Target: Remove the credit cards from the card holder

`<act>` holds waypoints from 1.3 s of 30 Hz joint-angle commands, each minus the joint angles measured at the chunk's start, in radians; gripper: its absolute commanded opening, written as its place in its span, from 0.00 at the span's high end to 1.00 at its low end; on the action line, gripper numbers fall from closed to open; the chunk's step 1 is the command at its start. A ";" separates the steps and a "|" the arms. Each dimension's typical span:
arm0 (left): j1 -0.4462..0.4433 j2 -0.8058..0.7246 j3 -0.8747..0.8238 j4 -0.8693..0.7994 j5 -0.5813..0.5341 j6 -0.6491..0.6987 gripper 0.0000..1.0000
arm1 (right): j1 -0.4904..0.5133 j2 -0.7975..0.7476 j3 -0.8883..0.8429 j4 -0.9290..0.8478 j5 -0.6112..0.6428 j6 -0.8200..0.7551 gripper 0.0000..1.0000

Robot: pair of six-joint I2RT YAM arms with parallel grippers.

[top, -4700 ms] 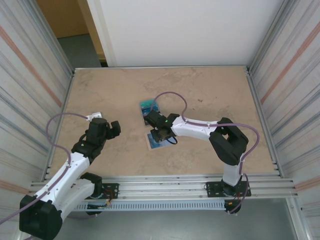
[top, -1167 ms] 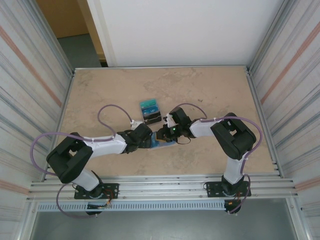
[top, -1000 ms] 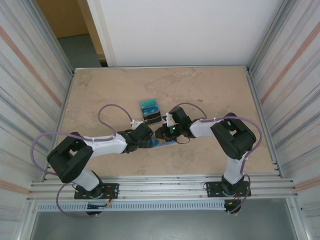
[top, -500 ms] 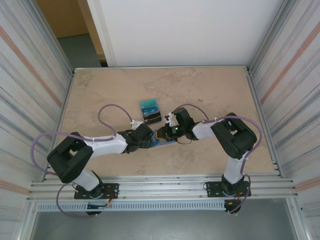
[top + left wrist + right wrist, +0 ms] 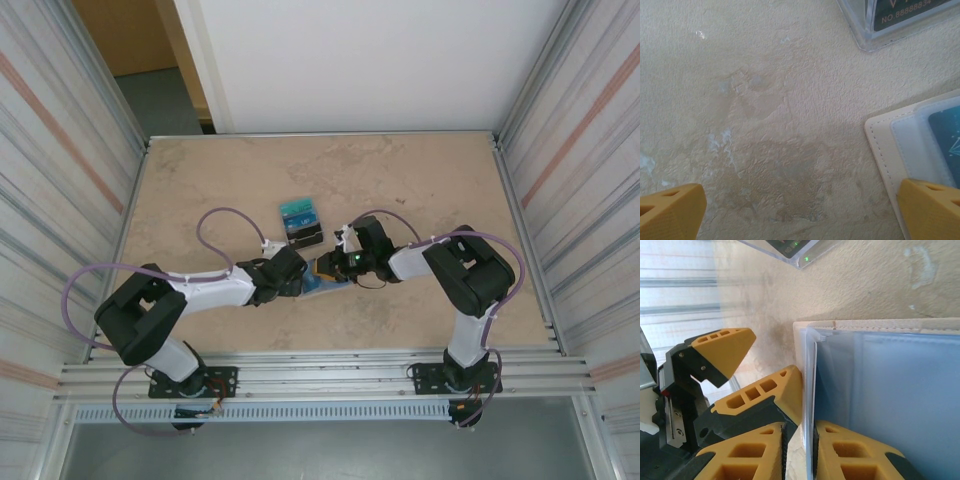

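Note:
The card holder (image 5: 320,276) lies mid-table between both grippers, its tan cover flat on the table. My right gripper (image 5: 328,267) is closing on the holder's upright clear pocket edge (image 5: 810,390), with the pale blue inner face (image 5: 890,390) to its right. My left gripper (image 5: 297,279) stands wide open (image 5: 800,212). One of its fingertips (image 5: 930,210) sits over the holder's cream edge (image 5: 880,145), and the same finger (image 5: 765,395) rests against the cover's outside. A teal credit card (image 5: 946,142) shows inside the pocket.
A clear case (image 5: 301,222) with teal and dark cards lies just behind the holder, and its corner shows in both wrist views (image 5: 900,20) (image 5: 790,250). Metal frame walls (image 5: 80,180) line both sides of the beige table (image 5: 420,190).
My right gripper has stayed at the holder, and the holder's tan cover still lies flat. The left arm has come down and across to the holder, still open.

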 commanded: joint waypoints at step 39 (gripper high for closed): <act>0.005 0.012 0.006 -0.107 -0.021 -0.005 0.01 | -0.064 -0.049 -0.082 0.047 -0.001 -0.004 1.00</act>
